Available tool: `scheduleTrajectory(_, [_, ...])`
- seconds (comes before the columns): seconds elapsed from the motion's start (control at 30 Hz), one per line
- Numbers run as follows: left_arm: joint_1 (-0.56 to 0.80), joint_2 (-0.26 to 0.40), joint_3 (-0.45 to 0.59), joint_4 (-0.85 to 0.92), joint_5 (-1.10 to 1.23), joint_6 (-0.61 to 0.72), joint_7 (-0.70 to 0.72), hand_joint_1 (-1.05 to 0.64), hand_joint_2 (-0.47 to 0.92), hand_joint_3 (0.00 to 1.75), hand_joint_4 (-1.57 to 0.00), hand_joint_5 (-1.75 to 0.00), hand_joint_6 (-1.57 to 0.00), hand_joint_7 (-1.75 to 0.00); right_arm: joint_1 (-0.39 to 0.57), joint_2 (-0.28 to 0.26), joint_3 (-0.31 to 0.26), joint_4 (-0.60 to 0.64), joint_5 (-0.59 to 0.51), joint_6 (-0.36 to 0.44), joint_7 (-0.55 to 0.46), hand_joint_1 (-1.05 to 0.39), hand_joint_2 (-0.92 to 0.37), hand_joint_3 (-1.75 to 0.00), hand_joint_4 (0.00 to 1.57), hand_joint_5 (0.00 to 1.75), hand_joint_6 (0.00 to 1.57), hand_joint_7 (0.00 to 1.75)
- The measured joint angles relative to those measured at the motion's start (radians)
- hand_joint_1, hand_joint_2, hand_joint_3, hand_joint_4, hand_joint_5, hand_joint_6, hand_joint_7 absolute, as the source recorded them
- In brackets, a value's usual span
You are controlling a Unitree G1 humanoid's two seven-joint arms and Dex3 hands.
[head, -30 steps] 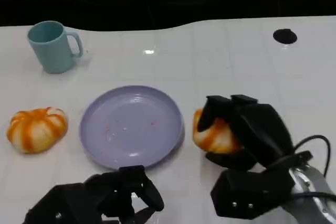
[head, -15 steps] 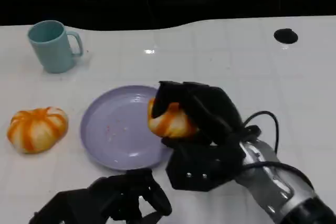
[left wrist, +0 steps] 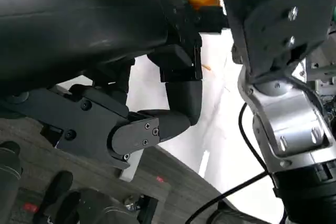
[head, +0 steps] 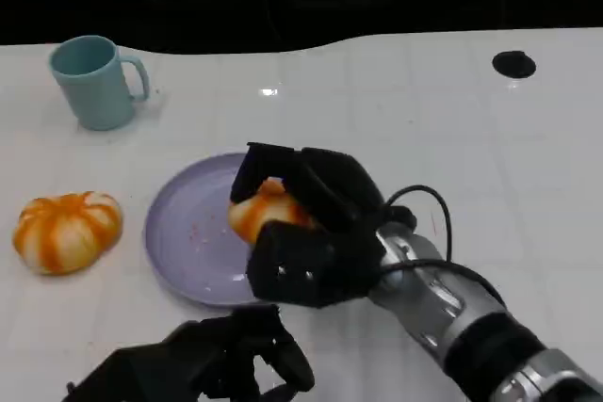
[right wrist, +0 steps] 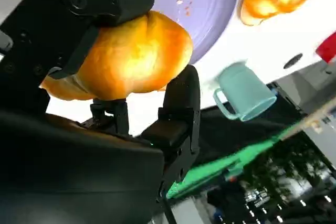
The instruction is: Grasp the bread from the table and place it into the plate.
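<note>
In the head view, I see my right hand [head: 306, 228] in the center of the frame, its fingers wrapped around the bread [head: 259, 211], which hangs over the right half of the purple plate [head: 184, 233]. A second bread [head: 66, 231] lies at the left, well apart from the plate, and a teal mug [head: 94, 82] stands in the upper left. My left hand [head: 203, 364] rests at the bottom edge.

In the left wrist view, the left hand's fingers [left wrist: 178, 103] are curled loosely and hold nothing; the bread shows at the top.

In the right wrist view, the fingers [right wrist: 178, 103] clamp the bread [right wrist: 131, 56] from both sides, with the plate [right wrist: 210, 3] behind it.

I think I should lower the bread toward the plate's middle and loosen the fingers only when it touches, so it does not roll over the rim.
</note>
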Motion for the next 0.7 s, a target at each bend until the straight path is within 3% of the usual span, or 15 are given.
scheduleTrajectory(0.03, [0.000,0.000,0.000,-0.001,0.000,0.000,0.001,-0.31,0.82,0.72,-0.65,-1.75,-0.59,-1.45,-0.011,0.002,0.000,0.006,0.007,0.013,0.029,-0.30,-0.85,-0.27,0.46,0.70,0.59,0.28])
scheduleTrajectory(0.1, [0.000,0.000,0.000,-0.001,0.000,0.001,0.002,-0.31,0.81,0.72,-0.65,-1.75,-0.59,-1.45,-0.029,0.001,0.003,0.012,0.017,0.030,0.086,-0.41,-0.90,-0.20,0.25,0.51,0.46,0.12])
scheduleTrajectory(0.17, [0.000,0.000,-0.001,-0.003,0.000,0.002,0.002,-0.31,0.81,0.72,-0.65,-1.75,-0.59,-1.45,-0.041,-0.010,0.029,0.010,0.009,0.037,0.142,-0.48,-0.92,-0.19,0.14,0.43,0.39,0.05])
scheduleTrajectory(0.23, [0.000,0.000,-0.002,-0.004,0.000,0.004,0.002,-0.32,0.81,0.72,-0.65,-1.75,-0.59,-1.46,-0.045,-0.021,0.053,0.002,-0.005,0.053,0.188,-0.64,-0.92,-0.27,0.03,0.27,0.25,0.02])
scheduleTrajectory(0.43, [0.001,0.001,-0.001,-0.004,0.000,0.003,0.002,-0.33,0.81,0.73,-0.66,-1.75,-0.59,-1.46,-0.041,-0.054,0.085,-0.108,-0.010,0.145,0.320,-0.80,-0.92,-0.39,0.00,0.15,0.15,0.00])
scheduleTrajectory(0.7, [0.001,0.005,0.004,-0.004,0.000,0.003,0.002,-0.35,0.80,0.74,-0.66,-1.75,-0.59,-1.47,0.028,-0.109,0.100,-0.329,-0.003,0.221,0.444,-0.82,-0.92,-0.42,0.03,0.15,0.14,0.01])
